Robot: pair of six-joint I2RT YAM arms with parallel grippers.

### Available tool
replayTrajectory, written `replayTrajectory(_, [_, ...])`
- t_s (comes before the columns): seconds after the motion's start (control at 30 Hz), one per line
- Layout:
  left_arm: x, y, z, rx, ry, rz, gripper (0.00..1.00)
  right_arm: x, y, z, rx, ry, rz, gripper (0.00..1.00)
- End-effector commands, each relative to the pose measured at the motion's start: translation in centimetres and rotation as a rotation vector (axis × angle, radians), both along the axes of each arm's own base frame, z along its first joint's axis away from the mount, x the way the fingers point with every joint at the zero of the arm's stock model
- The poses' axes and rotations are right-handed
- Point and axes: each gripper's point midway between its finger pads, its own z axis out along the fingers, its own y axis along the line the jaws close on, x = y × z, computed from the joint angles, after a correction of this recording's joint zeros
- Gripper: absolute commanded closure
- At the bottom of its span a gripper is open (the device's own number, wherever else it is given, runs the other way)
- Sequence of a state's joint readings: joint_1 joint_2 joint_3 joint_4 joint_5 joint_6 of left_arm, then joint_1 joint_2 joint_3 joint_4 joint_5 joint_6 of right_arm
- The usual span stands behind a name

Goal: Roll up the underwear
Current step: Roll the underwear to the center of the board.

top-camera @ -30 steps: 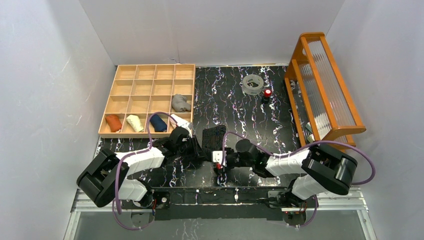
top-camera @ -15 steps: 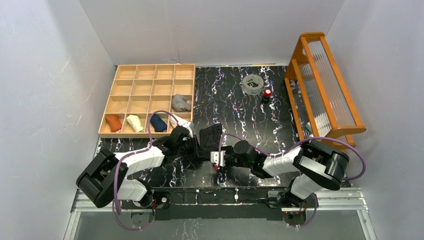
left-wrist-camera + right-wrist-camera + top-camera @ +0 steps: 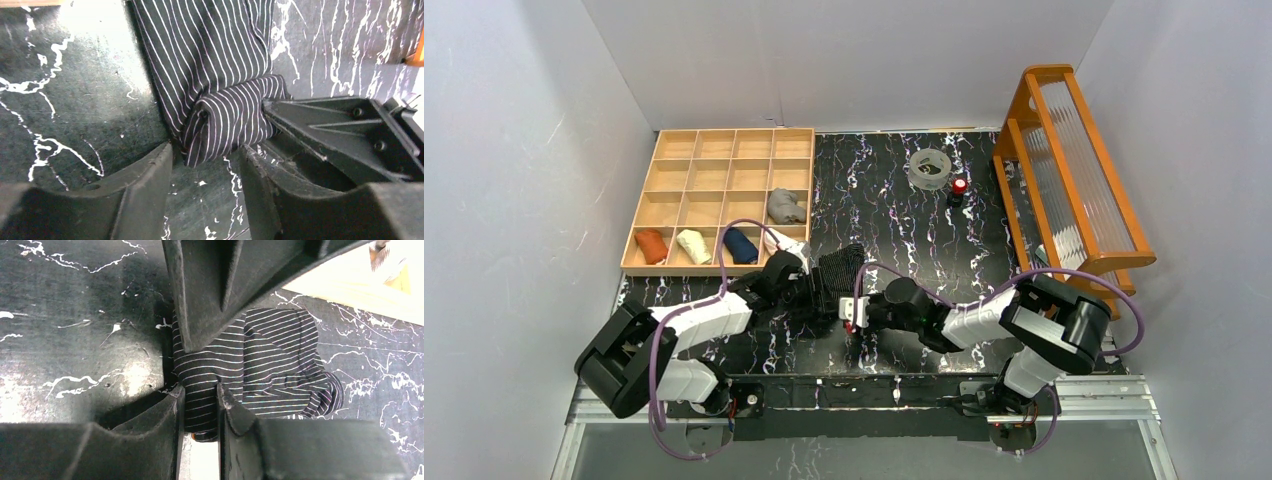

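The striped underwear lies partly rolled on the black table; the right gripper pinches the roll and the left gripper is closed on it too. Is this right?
Not quite. The left gripper is open: the left wrist view shows its fingers spread, the roll's end loose between them. The striped underwear does lie partly rolled on the black table, with the right gripper pinching the roll.

We read no txt, labels, brand marks or nos. in any view. The underwear [image 3: 220, 75] carried only thin pale stripes, no print or tag. A small white-and-red patch [image 3: 852, 318] on the right arm, top view, was too small to read. Finger housings in both wrist views showed plain black surfaces w/o markings.
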State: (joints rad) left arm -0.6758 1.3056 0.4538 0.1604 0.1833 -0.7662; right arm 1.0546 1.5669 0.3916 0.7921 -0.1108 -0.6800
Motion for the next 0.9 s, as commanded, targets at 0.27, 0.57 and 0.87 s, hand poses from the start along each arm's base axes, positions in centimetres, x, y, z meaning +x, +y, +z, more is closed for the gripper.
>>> replayTrajectory(0.27, [2.3,1.6,2.1,-0.059,-0.071,0.243,0.27,-2.0,-0.6,-1.9,-0.064,0.185,-0.01,0.7])
replayTrajectory(0.57, [3.5,1.9,-0.8,-0.002,-0.023,0.332,0.35,-2.7,0.1,-1.4,-0.043,0.2,-0.006,0.68])
replayTrajectory(0.87, [2.2,3.1,-1.3,0.034,-0.032,0.316,0.67,-2.8,0.2,-1.2,-0.032,0.25,-0.063,0.67])
